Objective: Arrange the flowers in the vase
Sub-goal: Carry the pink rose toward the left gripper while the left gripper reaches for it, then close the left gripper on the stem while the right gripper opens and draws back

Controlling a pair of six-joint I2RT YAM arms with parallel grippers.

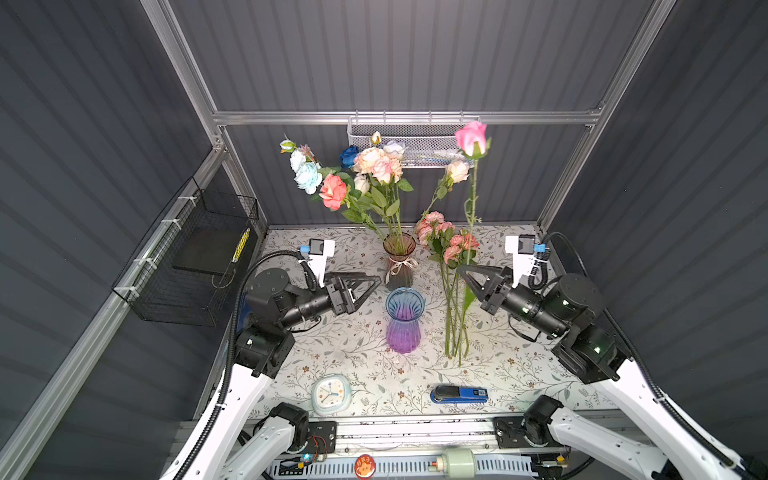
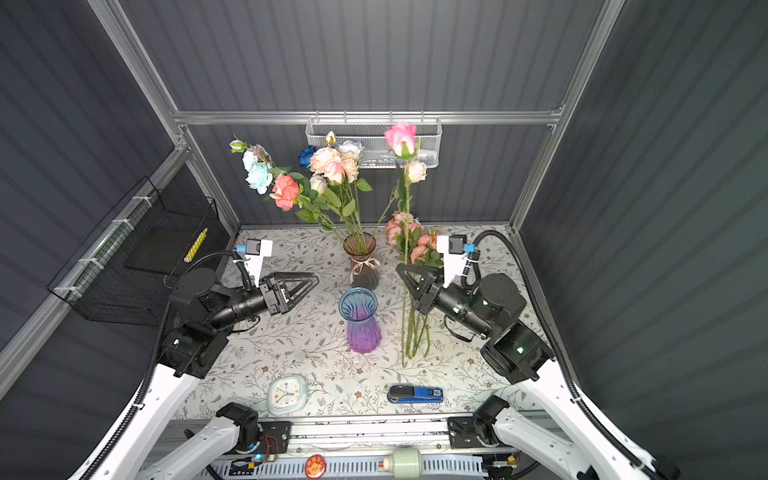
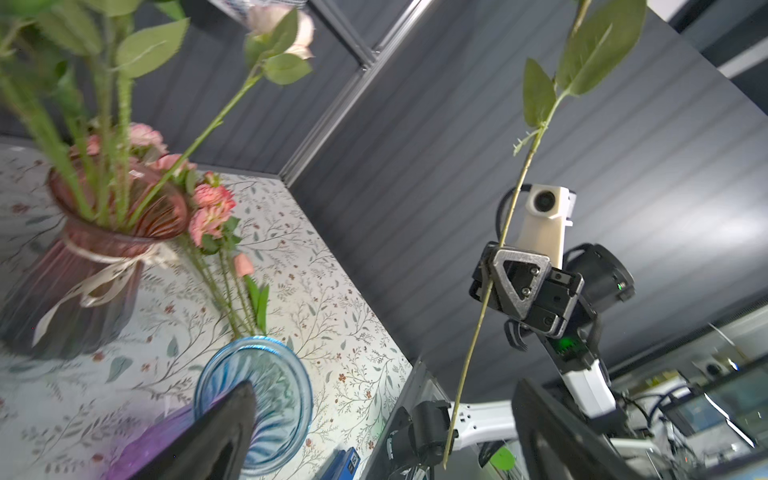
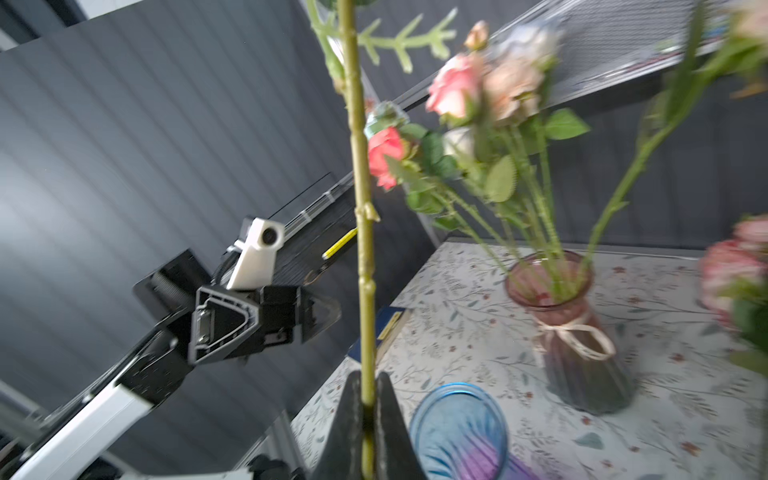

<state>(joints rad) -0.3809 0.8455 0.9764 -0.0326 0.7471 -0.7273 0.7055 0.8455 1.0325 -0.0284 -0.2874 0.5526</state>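
My right gripper [image 1: 466,271] is shut on the green stem of a pink rose [image 1: 471,139] and holds it upright to the right of the empty blue-and-purple vase [image 1: 404,320]. In the right wrist view the fingertips [image 4: 353,409] pinch the stem [image 4: 362,232] beside the vase's rim [image 4: 459,388]. My left gripper [image 1: 372,284] hangs open and empty left of that vase, its fingers [image 3: 199,436] wide apart. Behind it, a brownish-pink vase [image 1: 399,266] with a ribbon holds a bunch of flowers [image 1: 365,170]. Pink carnation-like flowers [image 1: 444,243] lie on the table, on the right.
A pale clock [image 1: 331,392] and a blue stapler [image 1: 459,395] lie near the table's front edge. A black wire basket [image 1: 195,266] hangs on the left wall, and a white mesh basket [image 1: 415,141] hangs on the back wall behind the blooms.
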